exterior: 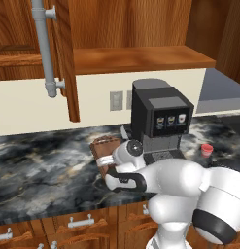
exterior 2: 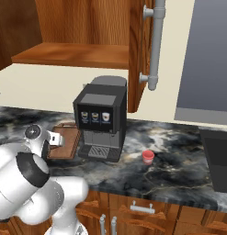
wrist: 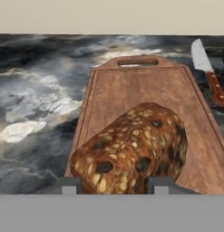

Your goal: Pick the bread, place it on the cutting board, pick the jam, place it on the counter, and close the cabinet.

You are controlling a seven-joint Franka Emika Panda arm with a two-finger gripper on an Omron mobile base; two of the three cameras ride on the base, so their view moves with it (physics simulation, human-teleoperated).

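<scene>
The tool (wrist: 115,185) is clenching the bread (wrist: 131,147) between its fingertips, holding the loaf over the near end of the cutting board (wrist: 145,88) on the table (wrist: 36,90), apparently for setting down, with a knife (wrist: 208,74) lying beyond.

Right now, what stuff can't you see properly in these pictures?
- Bread: its near end is cut off in the hand view, so whether it rests on the cutting board is unclear.
- Cutting board: the arm hides part of it in both base views.
- Jam: too small for any label.
</scene>
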